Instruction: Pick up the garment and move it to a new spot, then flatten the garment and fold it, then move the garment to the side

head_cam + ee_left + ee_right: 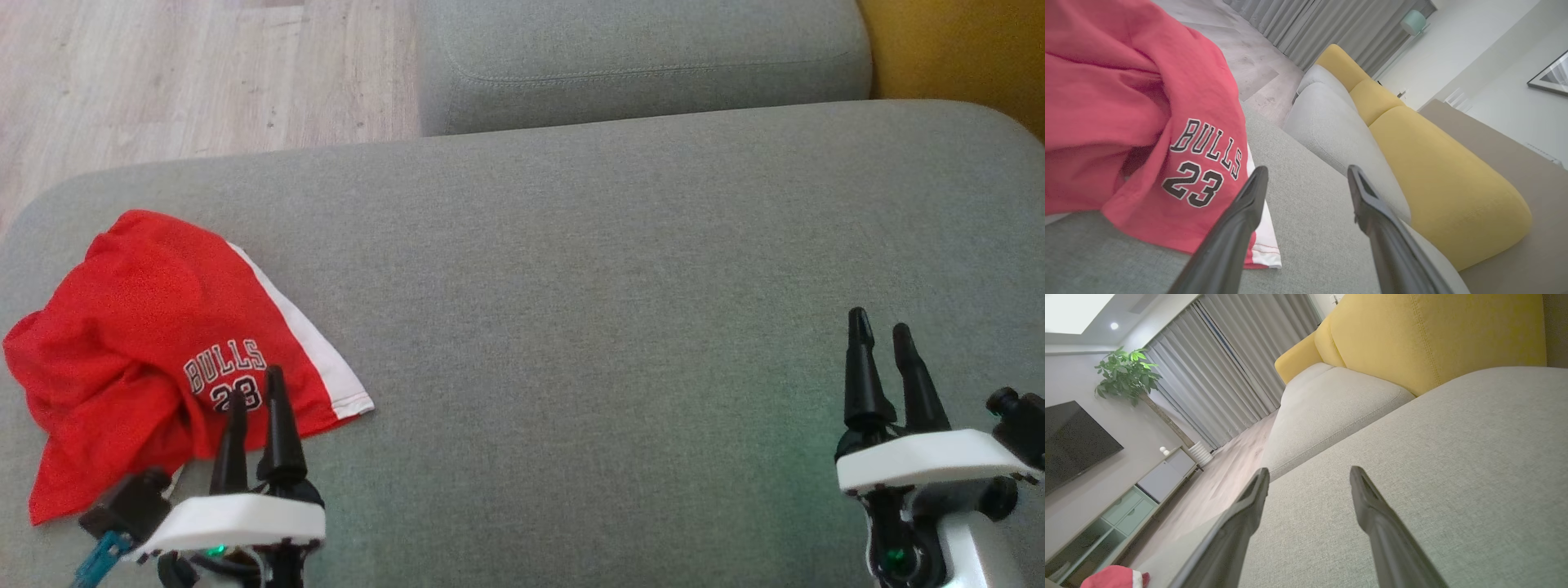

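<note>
Grey sofa cushion [588, 269] spreads across the head view. A crumpled red garment [122, 335] lies toward its eight o'clock edge. The left gripper [255, 385], fingers apart, hangs over the garment's five o'clock corner. The right gripper [879, 322], also apart and empty, sits at four o'clock.

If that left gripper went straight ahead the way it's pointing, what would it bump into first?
Probably the grey sofa cushion, right beside the white edge of the red garment, which the left gripper might brush. Depth is hard to judge.
</note>
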